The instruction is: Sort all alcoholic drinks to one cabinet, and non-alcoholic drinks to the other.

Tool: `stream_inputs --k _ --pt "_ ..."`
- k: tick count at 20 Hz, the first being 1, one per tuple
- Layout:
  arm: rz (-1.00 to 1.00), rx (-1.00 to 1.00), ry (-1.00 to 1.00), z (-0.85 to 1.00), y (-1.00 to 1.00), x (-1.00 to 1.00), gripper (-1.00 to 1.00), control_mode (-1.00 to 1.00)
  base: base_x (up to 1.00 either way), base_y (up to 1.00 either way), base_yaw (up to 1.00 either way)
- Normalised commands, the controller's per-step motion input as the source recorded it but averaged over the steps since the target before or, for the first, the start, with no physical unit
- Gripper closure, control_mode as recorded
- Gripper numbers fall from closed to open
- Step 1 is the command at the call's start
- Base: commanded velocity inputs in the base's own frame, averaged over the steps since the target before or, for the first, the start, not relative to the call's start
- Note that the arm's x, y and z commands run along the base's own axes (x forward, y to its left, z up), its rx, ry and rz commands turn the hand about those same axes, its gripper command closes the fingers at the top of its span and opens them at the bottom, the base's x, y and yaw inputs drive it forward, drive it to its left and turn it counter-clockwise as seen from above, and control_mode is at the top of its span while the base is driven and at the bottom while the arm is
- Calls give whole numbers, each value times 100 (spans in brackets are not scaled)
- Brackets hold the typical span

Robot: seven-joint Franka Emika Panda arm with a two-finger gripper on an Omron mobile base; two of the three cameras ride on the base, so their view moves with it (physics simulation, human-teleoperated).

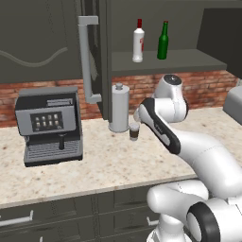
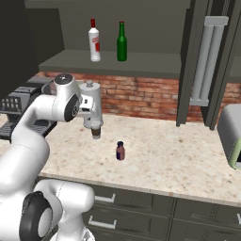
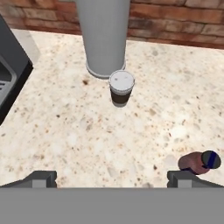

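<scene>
Bottles are already standing side by side on the open cabinet's shelf (image 2: 155, 66): the white bottle (image 2: 94, 40) with its red label, whose writing is too small to read, and the green bottle (image 2: 122, 42). That looks like the alcohol side settled. The coffee cup (image 3: 120, 87) and the purple bottle (image 2: 120, 150) are waiting on the counter (image 2: 179, 164), the cup just in front of the grey canister (image 3: 104, 35). The gripper (image 3: 111, 179) is hovering above them, jaws spread wide and empty, probably lining up on the cup.

Bare counter (image 3: 87, 131) before coffee cup (image 3: 121, 87), grey canister (image 3: 104, 35) just behind it, purple bottle (image 3: 199, 162) well aside.
</scene>
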Motion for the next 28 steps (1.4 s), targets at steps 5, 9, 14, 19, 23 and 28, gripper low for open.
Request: stream_inputs --k 5,9,14,19,23,28 --pt "0 0 3 -18 0 0 -100 -100 0 0 0" --pt "0 0 0 -15 0 4 -100 -100 0 0 0" --pt "0 0 0 -14 2 8 -100 -100 0 0 0" --pt "0 0 0 -14 4 15 -100 -100 0 0 0" --pt "0 0 0 -15 3 21 -100 -100 0 0 0" --pt "0 0 0 -16 1 23 -100 -100 0 0 0"
